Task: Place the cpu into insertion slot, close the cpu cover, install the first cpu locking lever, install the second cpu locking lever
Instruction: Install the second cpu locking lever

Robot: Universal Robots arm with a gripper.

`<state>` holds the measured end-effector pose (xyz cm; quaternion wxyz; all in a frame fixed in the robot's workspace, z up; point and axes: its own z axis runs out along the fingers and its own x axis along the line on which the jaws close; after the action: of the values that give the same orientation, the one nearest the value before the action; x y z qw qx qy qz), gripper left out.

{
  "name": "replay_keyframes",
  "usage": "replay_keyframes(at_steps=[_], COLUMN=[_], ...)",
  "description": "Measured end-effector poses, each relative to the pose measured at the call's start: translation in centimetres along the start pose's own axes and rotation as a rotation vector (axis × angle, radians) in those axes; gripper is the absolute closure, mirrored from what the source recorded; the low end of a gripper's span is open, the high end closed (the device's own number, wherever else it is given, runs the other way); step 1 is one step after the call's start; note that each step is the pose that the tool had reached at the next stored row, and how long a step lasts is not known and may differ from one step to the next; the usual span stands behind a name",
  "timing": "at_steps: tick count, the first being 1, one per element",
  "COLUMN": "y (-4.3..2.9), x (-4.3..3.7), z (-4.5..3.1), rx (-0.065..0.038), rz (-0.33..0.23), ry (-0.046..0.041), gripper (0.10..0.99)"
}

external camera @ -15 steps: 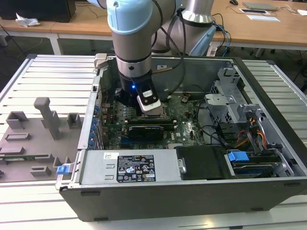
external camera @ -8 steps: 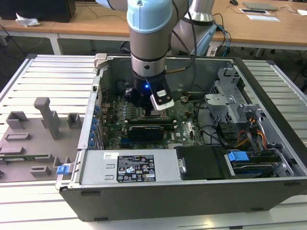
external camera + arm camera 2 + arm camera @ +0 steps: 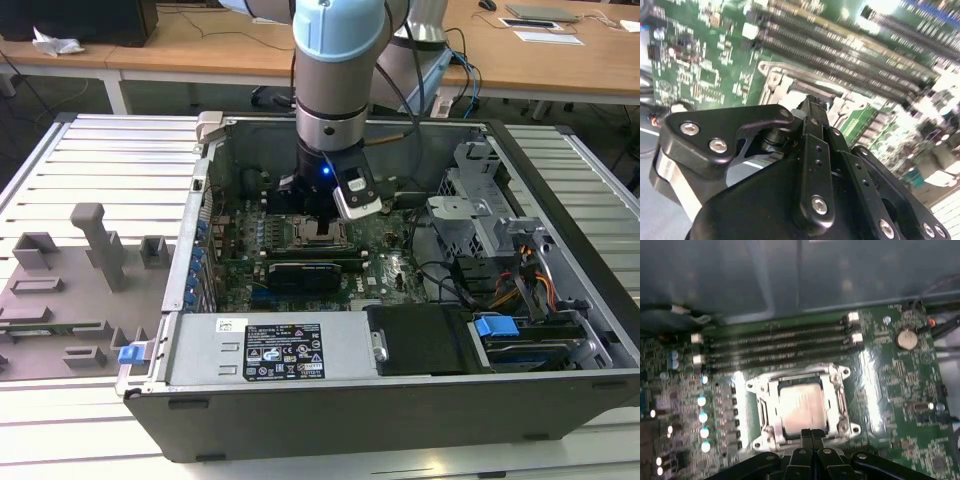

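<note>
Gripper: fingers pressed together, holding nothing, tips at near edge of insertion slot, centre frame in first wrist view. Cpu: seated flat in slot, just beyond tips. Cpu cover: lying down around chip.

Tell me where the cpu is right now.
In the first wrist view the cpu lies flat in the insertion slot on the green motherboard, beside the memory slots, with the claw at its edge.
</note>
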<state>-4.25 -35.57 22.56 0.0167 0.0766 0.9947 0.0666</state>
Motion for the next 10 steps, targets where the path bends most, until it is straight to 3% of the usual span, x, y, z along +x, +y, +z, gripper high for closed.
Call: replay_keyframes(at_steps=[2, 6, 10], y=[0.6, 0.73, 0.76], x=[0.1, 0.08, 0.08], z=[0.07, -0.54, -0.58], rx=[0.001, 0.008, 0.01], rz=[0.0, 0.0, 0.0], ry=[-0.0001, -0.0012, -0.0015], gripper=[0.98, 0.98, 0.98])
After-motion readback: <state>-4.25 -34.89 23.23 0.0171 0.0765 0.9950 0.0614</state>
